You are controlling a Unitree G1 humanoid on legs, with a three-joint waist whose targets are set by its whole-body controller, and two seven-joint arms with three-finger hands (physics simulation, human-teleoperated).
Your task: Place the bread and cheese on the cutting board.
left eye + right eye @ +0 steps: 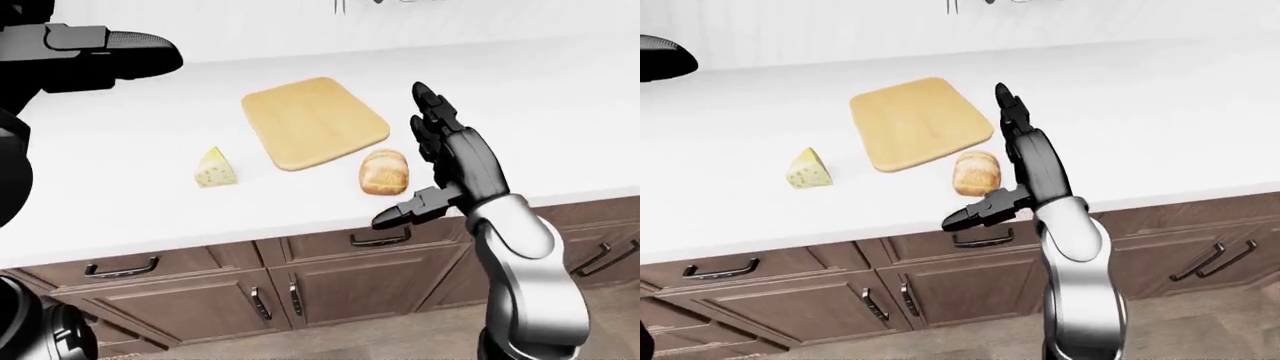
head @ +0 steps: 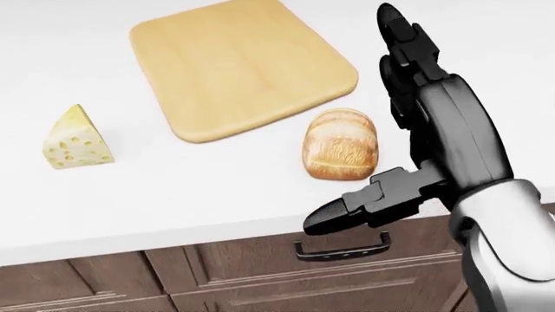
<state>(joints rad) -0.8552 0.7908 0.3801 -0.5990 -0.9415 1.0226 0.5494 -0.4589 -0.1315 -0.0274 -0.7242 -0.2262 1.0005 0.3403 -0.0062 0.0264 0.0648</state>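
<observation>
The wooden cutting board (image 2: 239,65) lies bare on the white counter. A round bread loaf (image 2: 340,153) rests on the counter just off the board's lower right corner. Well to the left of the board sits a yellow cheese wedge (image 2: 76,140). My right hand (image 2: 390,127) is open beside the loaf's right side, fingers (image 2: 408,58) stretched toward the top of the view and its thumb (image 2: 343,214) pointing left below the loaf, near the counter's edge. It does not touch the loaf. My left hand (image 1: 110,51) hovers open and holding nothing at the upper left of the left-eye view, far from the cheese.
The counter's edge (image 1: 300,231) runs below the bread. Under it are brown cabinet drawers and doors with dark handles (image 1: 380,238). A white wall (image 1: 250,22) rises behind the counter.
</observation>
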